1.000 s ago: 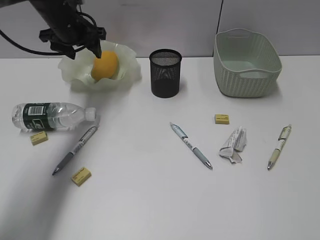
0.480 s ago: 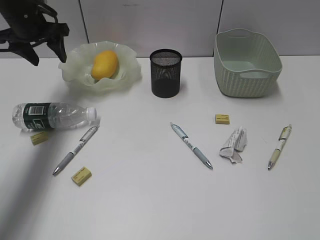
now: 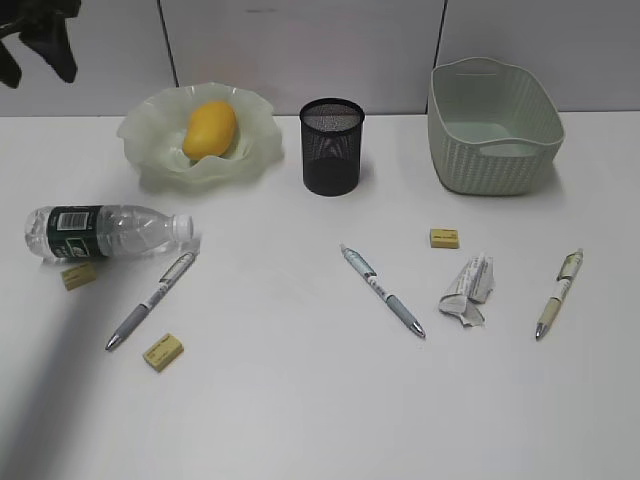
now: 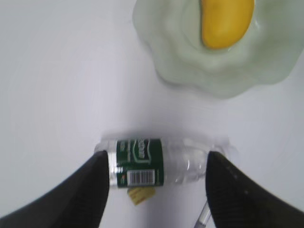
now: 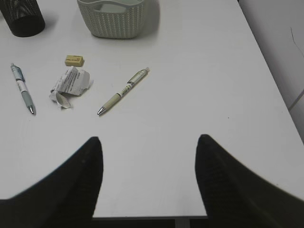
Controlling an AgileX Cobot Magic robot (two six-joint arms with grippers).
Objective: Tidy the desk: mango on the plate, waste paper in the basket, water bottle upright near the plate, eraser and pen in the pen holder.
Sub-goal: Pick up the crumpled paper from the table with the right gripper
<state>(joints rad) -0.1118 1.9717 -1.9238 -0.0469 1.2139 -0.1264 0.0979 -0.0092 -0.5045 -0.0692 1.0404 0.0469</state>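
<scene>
1 job's done, mango (image 3: 210, 129) on plate (image 3: 150, 135); left fingers (image 4: 156, 190) open and empty above the lying water bottle (image 4: 156, 160), so grab mid-body.

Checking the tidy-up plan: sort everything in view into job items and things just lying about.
Job items: mango, already on the plate; water bottle, lying on its side; waste paper; basket; pen holder; three pens; three erasers.

Lying about: nothing else on the desk.
</scene>
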